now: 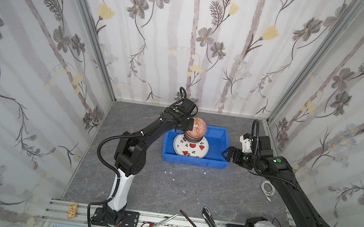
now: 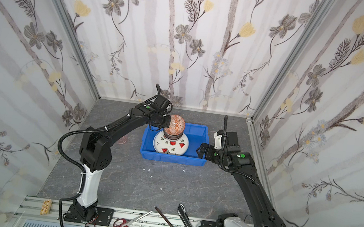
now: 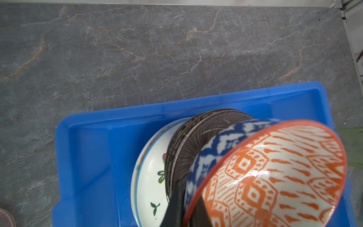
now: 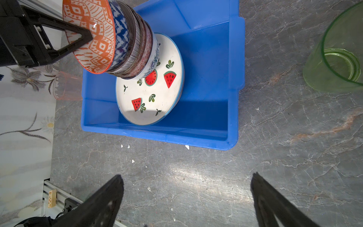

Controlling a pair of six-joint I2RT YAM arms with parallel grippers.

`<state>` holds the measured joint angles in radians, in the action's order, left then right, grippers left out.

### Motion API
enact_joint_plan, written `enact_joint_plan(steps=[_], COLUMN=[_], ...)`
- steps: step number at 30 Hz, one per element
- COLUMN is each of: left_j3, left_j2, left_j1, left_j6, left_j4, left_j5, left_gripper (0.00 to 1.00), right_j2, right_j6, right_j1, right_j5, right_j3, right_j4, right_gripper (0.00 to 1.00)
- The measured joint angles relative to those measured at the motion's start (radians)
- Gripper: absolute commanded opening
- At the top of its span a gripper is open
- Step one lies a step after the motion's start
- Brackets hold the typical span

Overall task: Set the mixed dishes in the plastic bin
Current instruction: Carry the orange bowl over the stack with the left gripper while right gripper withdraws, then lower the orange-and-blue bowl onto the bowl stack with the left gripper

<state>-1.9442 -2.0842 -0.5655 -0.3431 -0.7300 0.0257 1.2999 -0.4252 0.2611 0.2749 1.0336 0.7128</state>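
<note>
**Top views.** The table (image 1: 166,188) is a grey, veined stone-look surface. Walls (image 1: 185,47) papered with grey and yellow flowers enclose it on three sides. An aluminium rail (image 1: 82,213) runs along its near edge. The plastic bin (image 1: 193,161) stands towards the far edge, about mid-width. In the bin's left half, a watermelon plate (image 1: 192,148) carries a stack of bowls topped by the orange bowl (image 1: 199,127). The left end effector (image 1: 191,125) is clenched on that bowl's rim. The right end effector (image 1: 227,154) hangs released, just beside the bin's right wall. A white cable (image 1: 267,188) lies near the right edge. In a top view, a pink tumbler (image 2: 122,139) shows on the table near the bin's left wall.

**Left wrist view.** One finger sits on each side of the orange rim. Below that bowl come a blue bowl (image 3: 212,149) and a striped bowl (image 3: 196,135). Whether the orange bowl is fully seated on the stack cannot be told.

**Right wrist view.** This view shows a green tumbler (image 4: 337,59), upright on the table and apart from the bin. It also shows a blue floral bowl (image 4: 154,59) at the stack's base. The released fingers spread over bare table.
</note>
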Motion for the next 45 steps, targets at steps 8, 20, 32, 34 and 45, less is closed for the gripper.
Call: enact_joint_plan(steps=[8, 20, 32, 34, 45], left_j3=[-0.014, -0.034, -0.04, -0.042, -0.05], left_j2=[-0.014, -0.023, -0.023, -0.023, -0.023], left_j1=[0.0, 0.0, 0.001, 0.001, 0.001], left_j6=[0.006, 0.011, 0.011, 0.01, 0.01], left_j4=[-0.003, -0.012, -0.029, -0.028, -0.029], left_j5=[-0.006, -0.006, -0.002, 0.002, 0.028], left_gripper=[0.0, 0.03, 0.14, 0.16, 0.32], right_j2=[0.002, 0.002, 0.001, 0.001, -0.002], right_j6=[0.0, 0.0, 0.0, 0.0, 0.0], right_j1=[-0.005, -0.016, -0.02, -0.021, -0.026], right_j5=[0.007, 0.014, 0.015, 0.017, 0.018], right_j3=[-0.014, -0.021, -0.027, -0.029, -0.032], right_j4=[-0.005, -0.005, -0.005, -0.006, -0.006], right_gripper=[1.0, 1.0, 1.0, 1.0, 1.0])
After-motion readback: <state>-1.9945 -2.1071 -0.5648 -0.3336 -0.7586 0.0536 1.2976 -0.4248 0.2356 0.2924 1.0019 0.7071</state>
